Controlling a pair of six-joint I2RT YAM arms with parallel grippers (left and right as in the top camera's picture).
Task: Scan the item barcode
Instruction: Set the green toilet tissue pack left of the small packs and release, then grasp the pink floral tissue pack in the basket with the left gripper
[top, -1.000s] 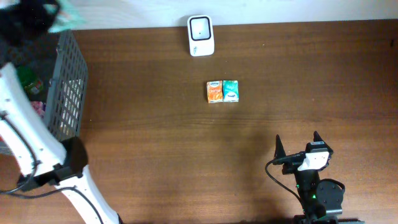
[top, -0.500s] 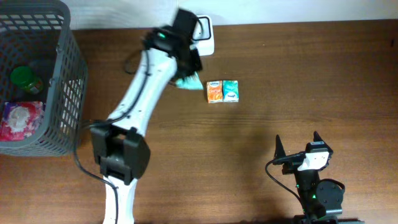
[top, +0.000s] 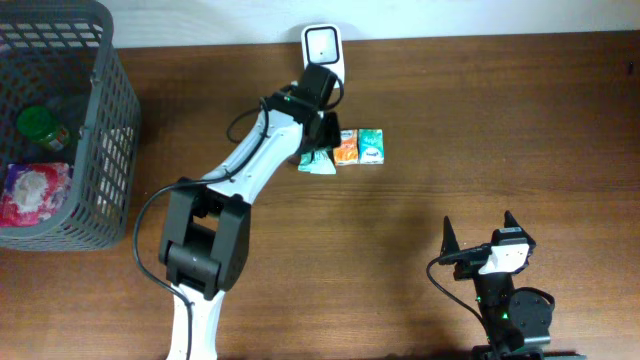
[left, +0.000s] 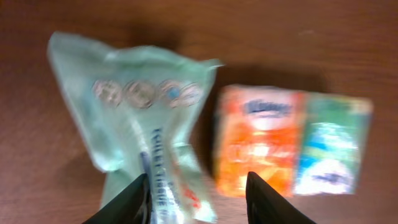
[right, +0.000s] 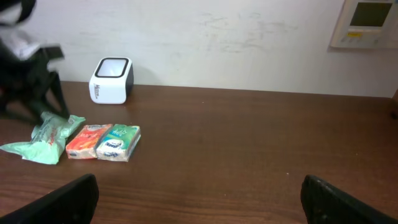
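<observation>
Pouch (left: 134, 112) green, print blurred | left pincer (left: 196, 182) parted over it, gripping nothing | right pincer (right: 199, 182) wide, empty

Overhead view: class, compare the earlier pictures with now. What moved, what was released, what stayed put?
The left gripper swung from over the basket to mid-table, carrying the pale green packet, and laid it just left of the orange pack; its jaws now stand open, so it seems released. Orange pack, teal pack, scanner, basket and open right gripper stayed put.
</observation>
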